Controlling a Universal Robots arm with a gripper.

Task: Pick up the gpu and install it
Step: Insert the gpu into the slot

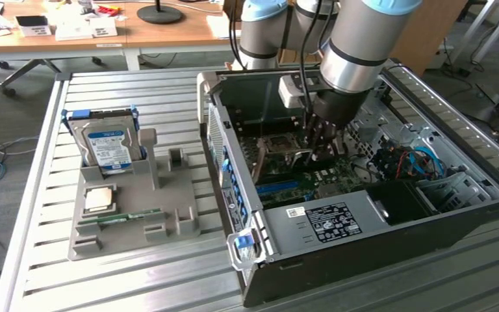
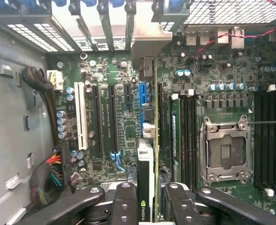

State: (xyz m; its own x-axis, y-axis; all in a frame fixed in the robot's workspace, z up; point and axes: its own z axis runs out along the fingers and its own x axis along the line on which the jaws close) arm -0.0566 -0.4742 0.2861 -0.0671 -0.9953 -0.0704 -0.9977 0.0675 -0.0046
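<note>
Tabletop [image 1: 128,279] at the exterior view's left carries a grey holder [image 1: 176,214] with a hard drive [image 1: 109,146] upright in it. To the right, the arm [image 1: 358,58] reaches into the open computer case [image 1: 362,227], and the pincer [image 2: 146,204] pinches the gpu [image 2: 146,161], held edge-on over the motherboard [image 2: 124,131] beside the blue slot [image 2: 143,101].

On the tabletop [image 1: 145,286], the computer case [image 1: 362,260] lies open at the exterior view's right, with a holder [image 1: 180,195] beside it at the left. A hard drive [image 1: 111,146] stands at the holder's far end; a processor chip [image 1: 99,198] and a memory stick [image 1: 128,218] lie nearer. Inside the case, the tool [image 2: 147,197] hangs over the motherboard [image 2: 124,122], clamping the gpu [image 2: 145,164] on edge between the expansion slots [image 2: 96,117] and the processor socket [image 2: 225,152], seemingly just above the board.
</note>
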